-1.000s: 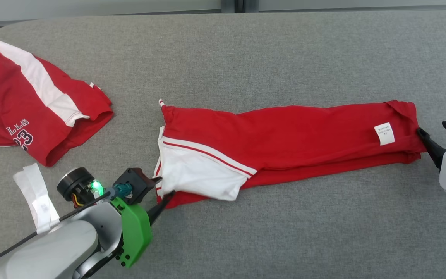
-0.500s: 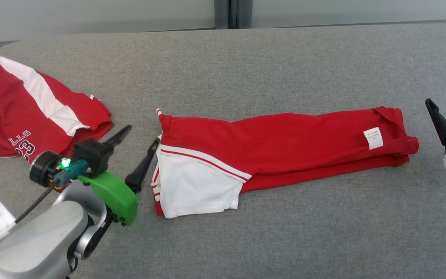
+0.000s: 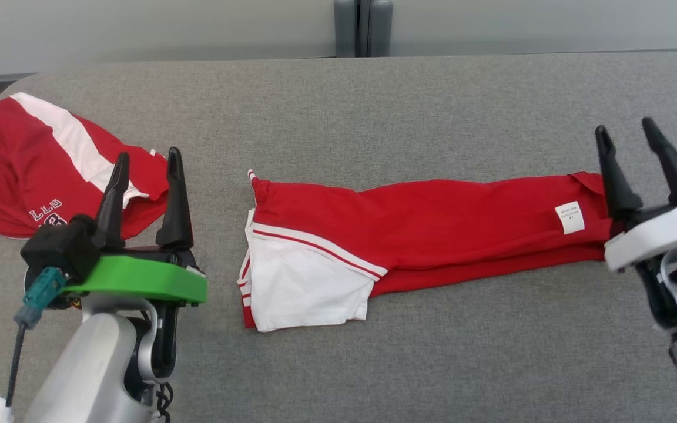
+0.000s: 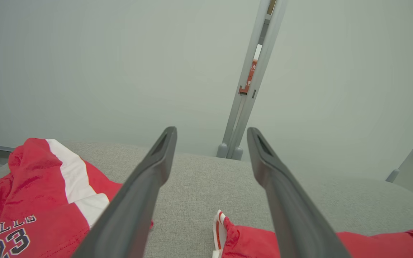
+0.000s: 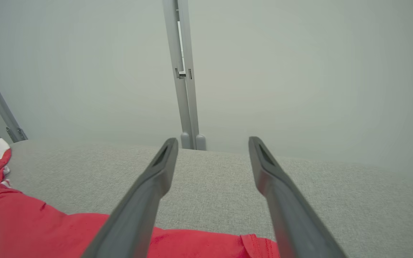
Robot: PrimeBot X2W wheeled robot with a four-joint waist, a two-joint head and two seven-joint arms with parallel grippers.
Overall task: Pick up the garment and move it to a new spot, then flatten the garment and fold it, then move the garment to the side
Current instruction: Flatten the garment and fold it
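Garment (image 3: 432,229) lies mid-counter (image 3: 374,106) as a long strip folded lengthwise. Left fingers (image 3: 174,194) and right fingers (image 3: 612,170) are spread and empty, one pair near each end. I judge the fold half done. Next I pinch one end and carry it across.

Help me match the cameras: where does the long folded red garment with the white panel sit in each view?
Head view: garment stretches left to right across the centre.
Left wrist view: garment at the bottom edge, right of centre.
Right wrist view: garment along the bottom, left to centre.
Shared landmark: grey post beyond the far edge.
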